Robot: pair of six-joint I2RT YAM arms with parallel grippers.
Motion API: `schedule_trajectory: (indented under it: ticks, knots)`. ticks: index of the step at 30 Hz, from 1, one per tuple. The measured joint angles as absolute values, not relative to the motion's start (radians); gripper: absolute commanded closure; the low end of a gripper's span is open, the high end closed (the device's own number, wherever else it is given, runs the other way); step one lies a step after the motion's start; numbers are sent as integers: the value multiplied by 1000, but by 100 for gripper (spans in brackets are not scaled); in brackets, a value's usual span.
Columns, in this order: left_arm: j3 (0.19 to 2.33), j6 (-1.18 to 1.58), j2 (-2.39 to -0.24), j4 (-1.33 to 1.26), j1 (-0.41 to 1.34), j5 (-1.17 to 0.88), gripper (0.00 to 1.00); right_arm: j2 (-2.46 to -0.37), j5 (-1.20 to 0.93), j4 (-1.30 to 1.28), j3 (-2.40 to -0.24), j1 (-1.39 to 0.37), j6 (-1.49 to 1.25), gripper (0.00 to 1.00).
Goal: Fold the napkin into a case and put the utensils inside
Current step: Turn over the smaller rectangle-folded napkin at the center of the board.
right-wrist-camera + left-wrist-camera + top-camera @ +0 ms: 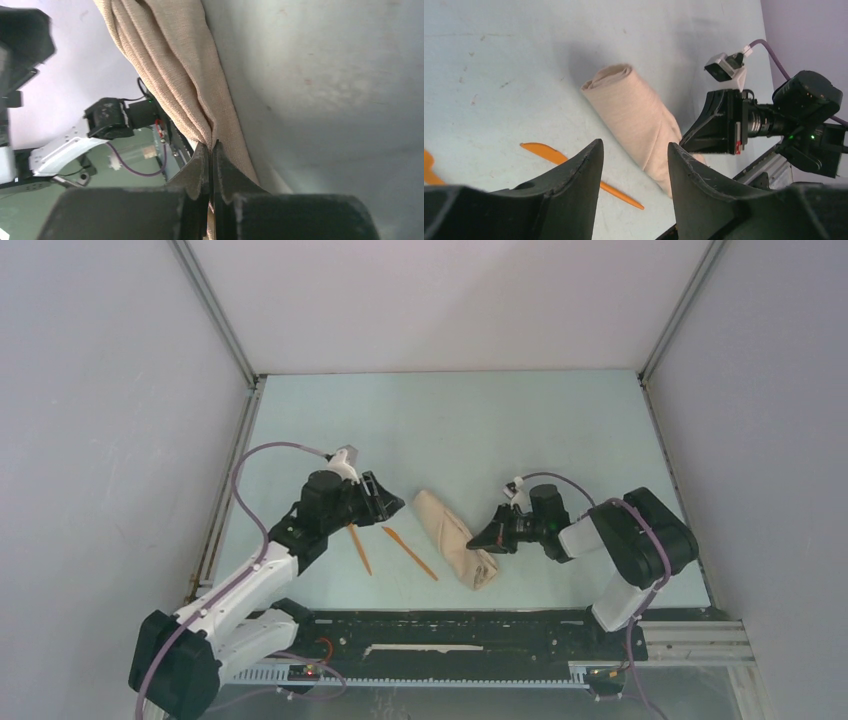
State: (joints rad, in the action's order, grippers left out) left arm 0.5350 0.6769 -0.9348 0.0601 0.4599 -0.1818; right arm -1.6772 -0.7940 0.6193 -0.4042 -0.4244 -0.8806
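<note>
The beige napkin is folded into a narrow oblong case [456, 537] lying diagonally mid-table; it also shows in the left wrist view [636, 116] and the right wrist view [175, 75]. My right gripper [487, 538] [212, 147] is shut on a layer of the case's cloth at its near right edge. The orange knife [410, 553] [574, 167] and the orange fork [359, 547] lie on the table left of the case. My left gripper [392, 502] [634, 150] is open and empty, hovering just above and left of the case, over the utensils.
The light green tabletop [500, 430] is walled by grey panels at the back and sides. A black rail [450, 625] runs along the near edge by the arm bases.
</note>
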Motion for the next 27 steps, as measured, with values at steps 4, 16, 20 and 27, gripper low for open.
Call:
schedule_trajectory:
  ticks: [4, 16, 20, 27]
  knots:
    - [540, 693, -1007, 25, 466, -232, 43, -1704, -865, 668, -384, -325, -884, 95]
    - [661, 889, -1488, -330, 548, -426, 51, -1455, -563, -107, -666, -299, -574, 47]
    - [714, 957, -1607, -456, 567, -452, 55, -1327, -385, -318, -822, -419, -510, 46]
    - [776, 995, -1769, -554, 569, -429, 60, -1256, -411, -432, -772, -614, -487, 73]
